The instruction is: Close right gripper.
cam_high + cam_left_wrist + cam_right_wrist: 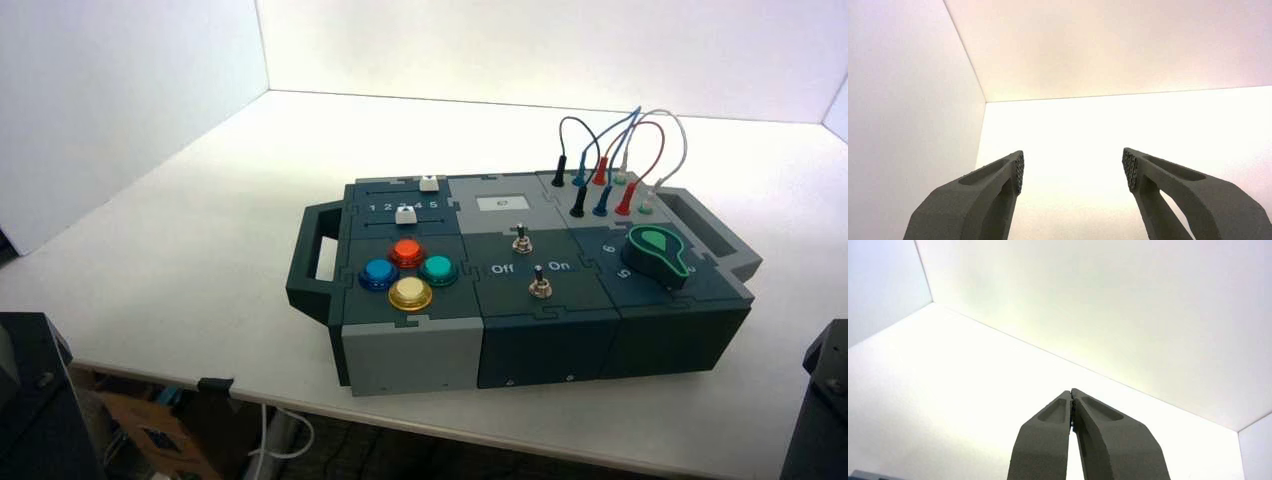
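My right gripper (1071, 392) is shut with its fingertips touching and nothing between them; it points over bare white table toward the back wall. In the high view only a dark part of the right arm (822, 400) shows, at the lower right corner beside the box. My left gripper (1073, 167) is open wide and empty, facing the white table and the left wall corner. The left arm (30, 395) is parked at the lower left of the high view.
The dark box (520, 285) stands on the white table (200, 230) with handles at both ends. It bears four coloured buttons (408, 270), two white sliders (418, 198), two toggle switches (530, 262), a green knob (660, 250) and plugged wires (610, 160).
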Motion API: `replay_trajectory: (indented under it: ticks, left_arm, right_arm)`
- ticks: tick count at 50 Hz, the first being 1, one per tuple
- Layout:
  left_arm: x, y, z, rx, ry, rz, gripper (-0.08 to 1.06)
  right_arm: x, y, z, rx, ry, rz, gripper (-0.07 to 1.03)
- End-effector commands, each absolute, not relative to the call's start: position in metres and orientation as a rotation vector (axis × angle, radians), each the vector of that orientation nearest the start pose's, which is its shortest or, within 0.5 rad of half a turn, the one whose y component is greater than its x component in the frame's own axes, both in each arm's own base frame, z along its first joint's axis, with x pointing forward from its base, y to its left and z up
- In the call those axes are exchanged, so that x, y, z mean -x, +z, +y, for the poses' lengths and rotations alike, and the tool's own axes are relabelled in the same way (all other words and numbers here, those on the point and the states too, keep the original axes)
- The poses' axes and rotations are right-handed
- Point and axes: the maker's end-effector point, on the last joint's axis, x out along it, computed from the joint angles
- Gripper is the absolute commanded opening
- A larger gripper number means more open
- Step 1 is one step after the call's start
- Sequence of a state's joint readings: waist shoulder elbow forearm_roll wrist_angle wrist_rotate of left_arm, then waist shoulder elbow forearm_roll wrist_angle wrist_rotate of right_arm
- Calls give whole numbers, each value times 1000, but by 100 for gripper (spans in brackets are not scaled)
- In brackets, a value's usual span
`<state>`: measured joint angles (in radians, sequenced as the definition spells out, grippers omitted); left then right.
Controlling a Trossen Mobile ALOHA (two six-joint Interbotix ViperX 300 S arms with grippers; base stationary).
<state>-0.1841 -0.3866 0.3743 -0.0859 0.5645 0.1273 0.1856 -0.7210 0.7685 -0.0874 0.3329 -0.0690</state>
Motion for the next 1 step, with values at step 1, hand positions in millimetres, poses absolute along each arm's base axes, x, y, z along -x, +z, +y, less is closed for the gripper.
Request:
replay_trajectory:
  ticks: [1]
  left_arm:
    - [-383, 364, -83, -88, -246, 484, 102]
  right_arm:
    - [-304, 325, 52, 188, 183, 324, -2]
